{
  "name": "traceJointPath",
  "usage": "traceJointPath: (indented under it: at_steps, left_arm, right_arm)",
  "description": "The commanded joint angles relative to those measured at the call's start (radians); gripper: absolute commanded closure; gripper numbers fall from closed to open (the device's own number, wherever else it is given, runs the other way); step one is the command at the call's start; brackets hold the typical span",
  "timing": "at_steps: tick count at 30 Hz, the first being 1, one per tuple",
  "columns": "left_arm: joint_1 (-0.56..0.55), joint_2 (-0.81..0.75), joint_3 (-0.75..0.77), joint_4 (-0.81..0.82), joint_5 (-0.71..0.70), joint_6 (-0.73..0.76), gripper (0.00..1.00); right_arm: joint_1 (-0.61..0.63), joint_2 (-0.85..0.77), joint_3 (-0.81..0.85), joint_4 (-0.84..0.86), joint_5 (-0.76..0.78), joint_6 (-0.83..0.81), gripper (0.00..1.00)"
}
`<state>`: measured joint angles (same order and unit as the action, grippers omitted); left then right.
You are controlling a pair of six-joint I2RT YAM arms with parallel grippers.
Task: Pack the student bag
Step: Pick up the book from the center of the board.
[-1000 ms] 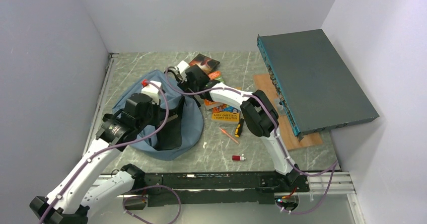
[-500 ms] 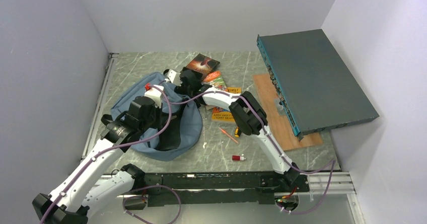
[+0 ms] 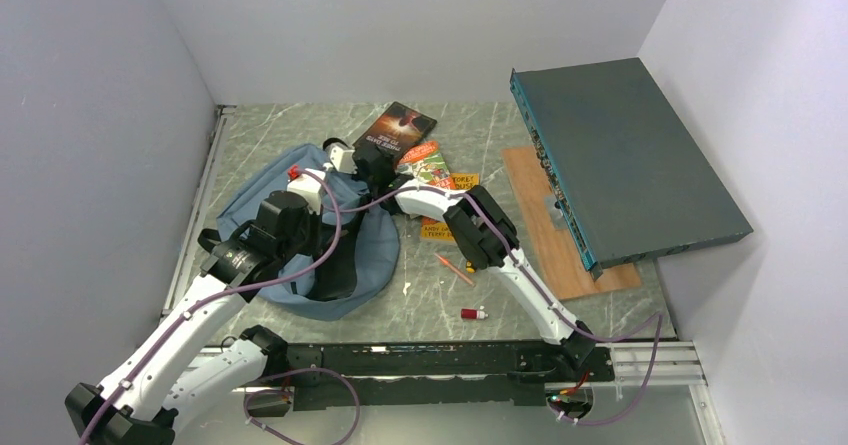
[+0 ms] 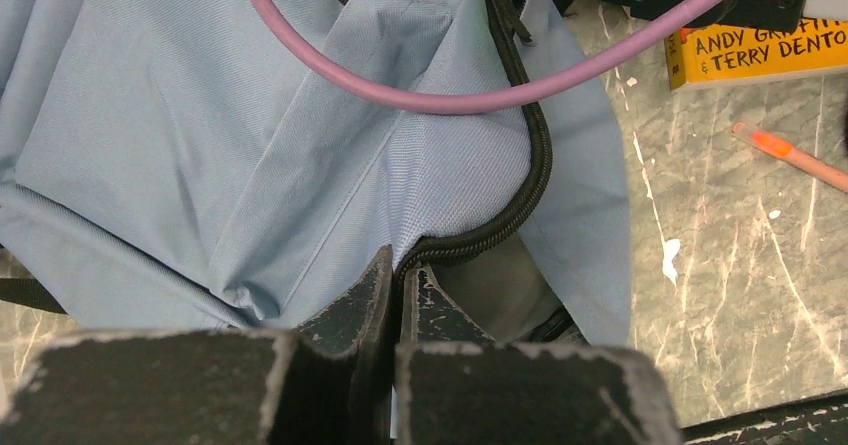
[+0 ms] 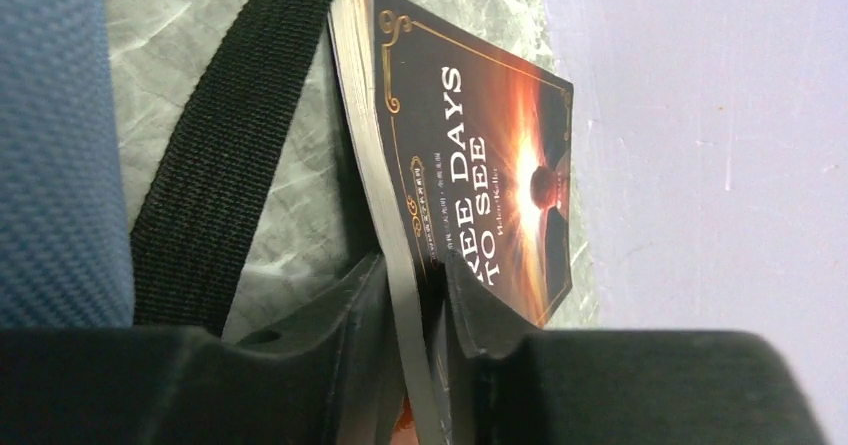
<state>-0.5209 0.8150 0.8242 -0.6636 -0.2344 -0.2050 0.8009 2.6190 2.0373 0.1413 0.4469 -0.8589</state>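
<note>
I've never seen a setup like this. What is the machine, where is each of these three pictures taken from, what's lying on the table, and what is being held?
The machine is two white robot arms, a left arm and a right arm, bolted at the near edge of a table. Each ends in a two-finger gripper. The overhead picture looks down from behind them; the other two come from a camera on each wrist. On the table lie a blue student bag, a yellow book, an orange pen, a small red item and a teal box partly over a wooden board. The left gripper is shut on the bag's zippered edge. The right gripper pinches a dark book by its edge, beside a black strap.
</note>
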Motion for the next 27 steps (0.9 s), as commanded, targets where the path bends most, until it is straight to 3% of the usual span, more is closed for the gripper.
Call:
traceJointPath:
  at_steps: [1, 5, 8, 12, 21, 27]
  left_arm:
    - [-0.002, -0.013, 0.0, 0.001, -0.024, -0.011, 1.0]
    - [-0.002, -0.012, 0.001, 0.002, -0.02, -0.018, 1.0]
    - [-0.002, -0.017, 0.0, 0.008, -0.007, -0.022, 0.89]
    - [-0.001, -0.039, -0.009, 0.033, 0.04, -0.014, 0.62]
    - [0.02, -0.084, -0.02, 0.085, 0.2, -0.018, 0.18]
    - [0.021, -0.126, 0.038, 0.081, 0.37, -0.161, 0.03]
  right_arm:
    - [0.003, -0.042, 0.014, 0.109, 0.049, -0.049, 0.79]
    - [0.0, -0.137, 0.016, 0.069, 0.012, -0.013, 1.0]
    - [-0.003, -0.213, -0.017, 0.064, 0.013, -0.002, 1.0]
    - [-0.013, -0.357, -0.15, 0.121, -0.004, 0.052, 1.0]
    - [-0.058, -0.634, -0.362, 0.115, -0.256, 0.347, 1.0]
    - [-0.06, -0.83, -0.584, 0.175, -0.452, 0.441, 1.0]
